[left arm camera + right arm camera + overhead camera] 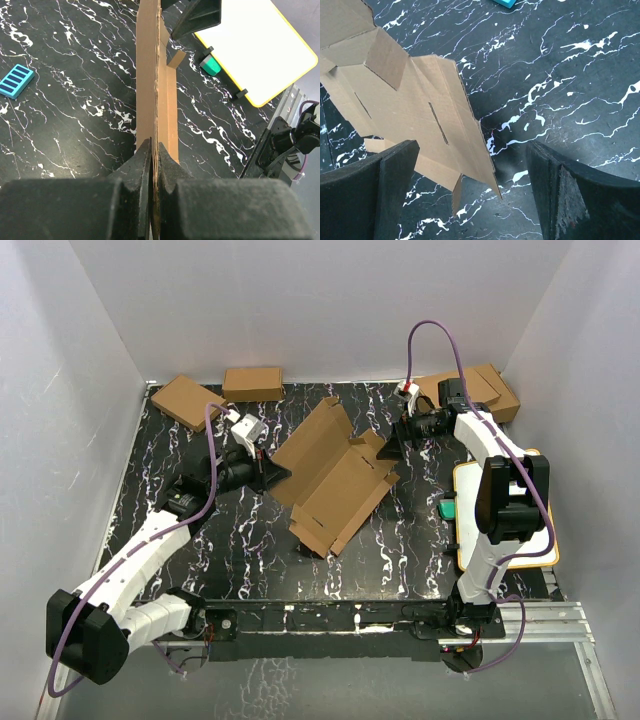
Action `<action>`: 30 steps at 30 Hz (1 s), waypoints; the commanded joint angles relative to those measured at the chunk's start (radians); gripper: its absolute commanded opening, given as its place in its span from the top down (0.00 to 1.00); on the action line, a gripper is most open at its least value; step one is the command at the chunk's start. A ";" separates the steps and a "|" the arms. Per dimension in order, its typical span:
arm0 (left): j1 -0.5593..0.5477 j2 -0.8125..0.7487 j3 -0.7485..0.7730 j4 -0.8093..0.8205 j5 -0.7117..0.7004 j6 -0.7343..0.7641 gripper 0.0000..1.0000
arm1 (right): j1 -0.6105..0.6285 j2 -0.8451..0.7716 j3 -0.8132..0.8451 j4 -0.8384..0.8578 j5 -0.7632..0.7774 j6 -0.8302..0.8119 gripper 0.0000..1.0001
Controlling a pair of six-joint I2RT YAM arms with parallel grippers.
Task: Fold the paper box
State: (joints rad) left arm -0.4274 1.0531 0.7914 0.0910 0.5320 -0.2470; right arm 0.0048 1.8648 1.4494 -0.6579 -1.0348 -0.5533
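Note:
The paper box [335, 480] is a creased brown cardboard sheet with flaps and a slot, half raised off the black marbled table in the middle. My left gripper [272, 475] is shut on the sheet's left edge; in the left wrist view the cardboard [156, 100] runs edge-on away from the jaws [155, 155]. My right gripper [392, 443] is open at the sheet's far right corner. In the right wrist view the sheet [410, 105] hangs between and ahead of the spread fingers [470, 185], its pointed corner not touching either finger.
Small flat brown boxes lie at the back left [187, 400] and back middle [252, 383], and stacked brown boxes at the back right [480, 390]. A white board with a yellow rim [505, 515] and a green object [446, 508] lie at the right. A blue ribbed piece [16, 81] lies on the table.

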 commanded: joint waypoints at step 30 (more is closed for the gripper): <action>0.004 0.090 0.307 -0.330 0.061 0.272 1.00 | -0.002 -0.198 -0.228 0.443 -0.160 0.277 0.92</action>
State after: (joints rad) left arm -0.4274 1.1225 1.0016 -0.1566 0.5850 -0.0628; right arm 0.0059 1.7737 1.3022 -0.5419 -1.1522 -0.4698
